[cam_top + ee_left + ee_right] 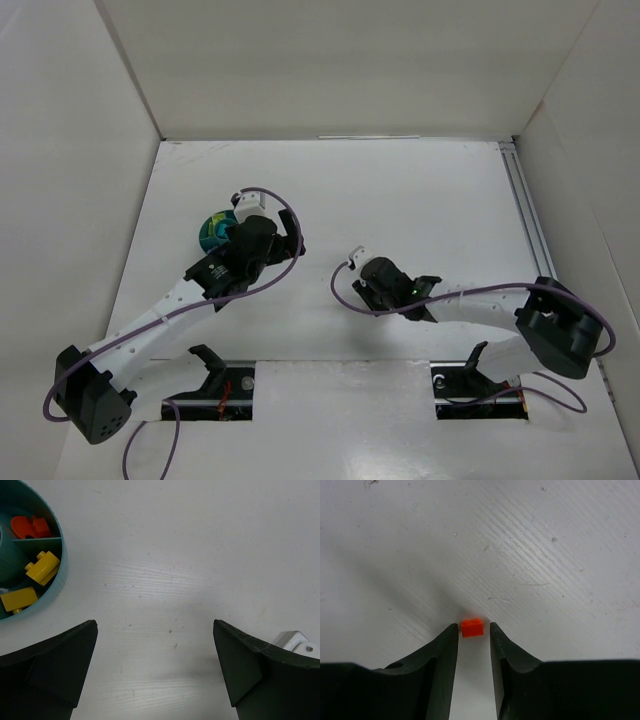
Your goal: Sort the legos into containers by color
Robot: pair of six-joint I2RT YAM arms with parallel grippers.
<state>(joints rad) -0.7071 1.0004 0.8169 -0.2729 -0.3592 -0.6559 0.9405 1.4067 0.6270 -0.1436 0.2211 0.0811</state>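
Note:
A small orange lego [472,628] lies on the white table between the tips of my right gripper [473,625]. The jaws stand narrowly open, with a thin gap on each side of the brick. In the top view the right gripper [366,284] is mid-table and hides the brick. The round teal dish [59,575] holds orange pieces [30,526] in one wedge and two yellow bricks [42,567] in another wedge. My left gripper [155,625] is wide open and empty over bare table just right of the dish [211,231].
White walls enclose the table on the left, back and right. A metal rail [528,215] runs along the right side. Purple cables loop off both arms. The right arm's white camera housing shows beside the left gripper's right finger.

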